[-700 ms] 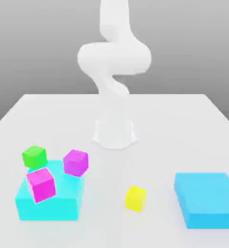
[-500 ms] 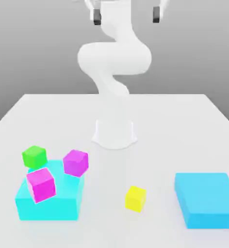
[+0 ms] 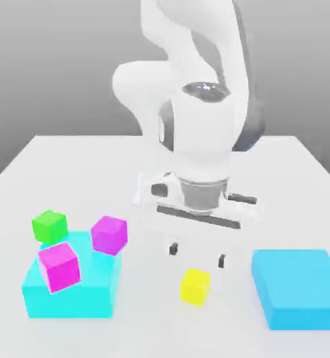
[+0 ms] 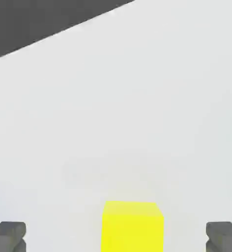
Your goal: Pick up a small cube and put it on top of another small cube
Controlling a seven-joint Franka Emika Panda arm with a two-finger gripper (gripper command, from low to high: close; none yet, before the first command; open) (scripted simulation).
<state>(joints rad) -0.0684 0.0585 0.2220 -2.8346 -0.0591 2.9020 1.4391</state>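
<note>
The small yellow cube (image 3: 195,286) rests on the white table near the front, between the two cyan blocks. My gripper (image 3: 197,255) hangs open just above and slightly behind it, fingers spread wide with nothing between them. In the hand view the yellow cube (image 4: 132,226) lies between the two dark fingertips (image 4: 8,235), apart from both. A magenta cube (image 3: 59,266) sits on the cyan block at the exterior view's left. A second magenta cube (image 3: 109,234) leans at that block's back edge. A green cube (image 3: 49,226) stands behind the block's far left corner.
A cyan block (image 3: 70,283) lies at the front on the exterior view's left and another cyan block (image 3: 297,288) at the front right. The arm's round base (image 3: 148,192) stands at the table's middle, partly behind the hand.
The arm has swung down from above the picture's top. The hand now hovers low over the yellow cube. The cubes have not moved.
</note>
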